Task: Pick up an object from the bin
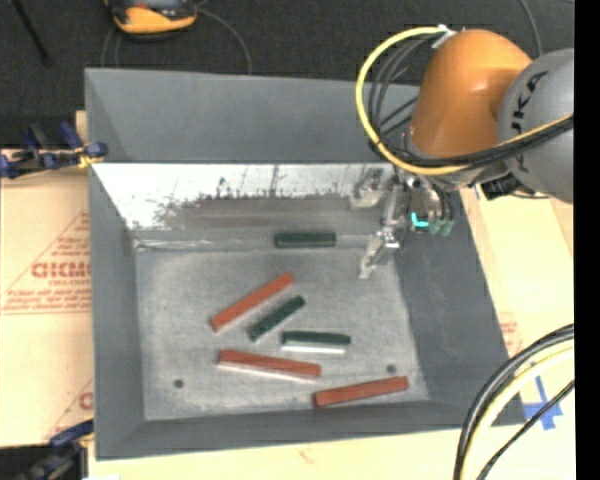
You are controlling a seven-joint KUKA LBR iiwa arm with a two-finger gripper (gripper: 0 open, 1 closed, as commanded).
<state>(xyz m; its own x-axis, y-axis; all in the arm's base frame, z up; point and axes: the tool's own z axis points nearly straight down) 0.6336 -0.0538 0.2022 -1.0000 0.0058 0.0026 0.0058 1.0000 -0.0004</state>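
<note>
In the grey bin (120,298) six flat bars (252,302) lie apart, so we judge each one easy to take alone. The claw (378,250) hangs at 2 o'clock; apart or together, we cannot tell. The dark green bar (305,238) lies near, at its 9 o'clock.

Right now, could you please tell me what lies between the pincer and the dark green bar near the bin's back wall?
Nothing: in the camera view, only bare bin floor separates the pincer from the dark green bar.
</note>
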